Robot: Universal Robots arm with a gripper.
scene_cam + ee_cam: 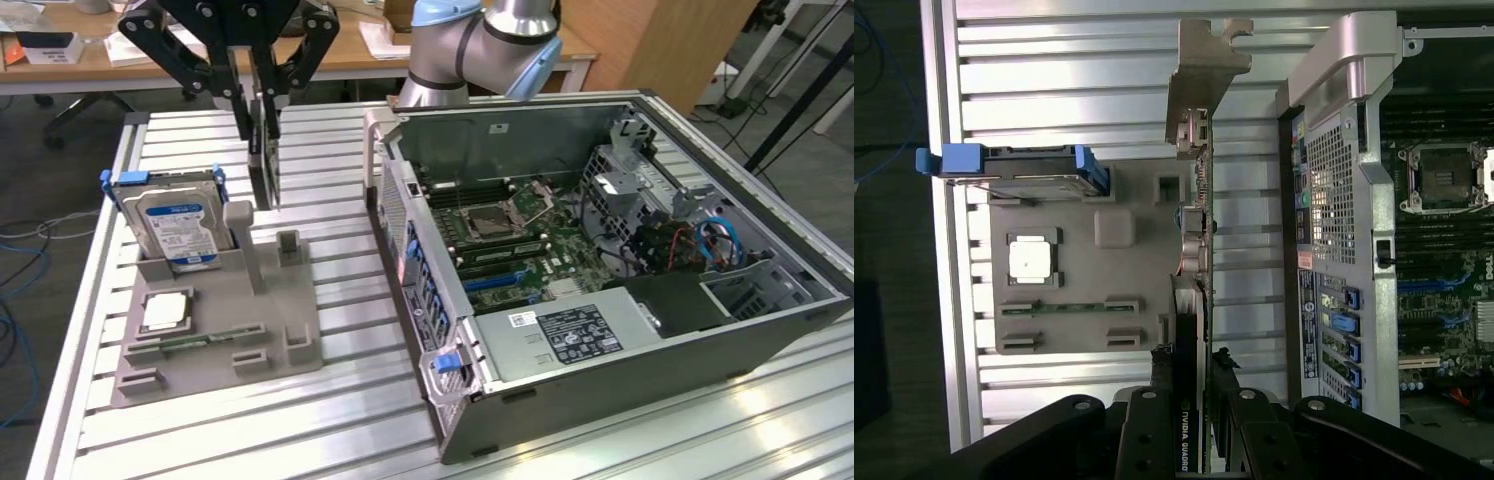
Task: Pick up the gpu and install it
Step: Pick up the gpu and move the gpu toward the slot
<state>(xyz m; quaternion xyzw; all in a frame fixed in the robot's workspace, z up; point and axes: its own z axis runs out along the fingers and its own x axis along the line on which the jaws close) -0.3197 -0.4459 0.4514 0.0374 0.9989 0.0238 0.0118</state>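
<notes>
The gpu (266, 175) hangs on edge, a thin card with a green board and a black block. My gripper (263, 130) is shut on its upper edge, above the side of the grey holder block (274, 330) that faces the computer case. In the wrist view the gpu (1195, 230) runs edge-on from its silver end bracket (1201, 70) down between my black fingers (1162, 375). My gripper (1192, 365) clamps it there. I cannot tell whether its lower edge still touches the holder.
The open computer case (747, 340) lies at the exterior view's right, its motherboard (521, 240) exposed. On the holder block stand a blue-labelled hard drive (180, 225), a square processor (163, 312) and a narrow memory stick (180, 347). Everything rests on a slatted aluminium table (267, 430).
</notes>
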